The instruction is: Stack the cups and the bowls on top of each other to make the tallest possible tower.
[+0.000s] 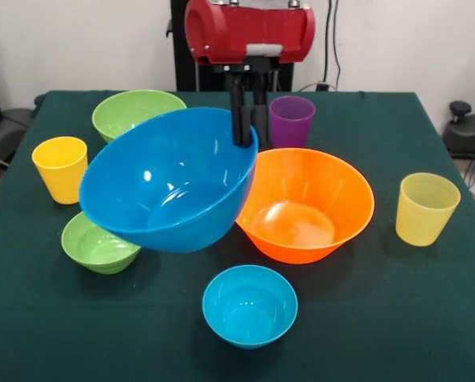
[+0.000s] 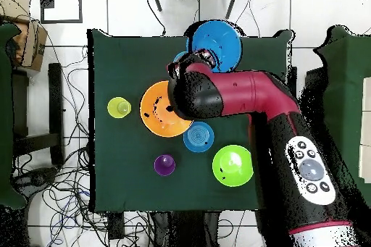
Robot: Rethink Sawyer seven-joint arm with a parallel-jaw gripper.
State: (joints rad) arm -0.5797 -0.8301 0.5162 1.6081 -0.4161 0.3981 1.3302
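The gripper (image 1: 248, 127) is clamped on the rim of the big blue bowl (image 1: 169, 179), one finger inside the wall and one outside, and the bowl hangs tilted in the air, mouth towards the camera. The orange bowl (image 1: 309, 203) sits on the table just right of it, its rim well below the blue one's. Glossy thin plastic, so my guess is light but slippery, and a rim pinch lets a bowl this wide swing. The rim is really the only place to take it. Round the orange bowl: a small blue bowl (image 1: 249, 305) in front, a purple cup (image 1: 291, 121) behind, a ribbed pale cup (image 1: 426, 208) off to its right. Beyond the blue bowl, a small green bowl (image 1: 98, 243), a yellow cup (image 1: 60, 168) and a larger green bowl (image 1: 138, 112).
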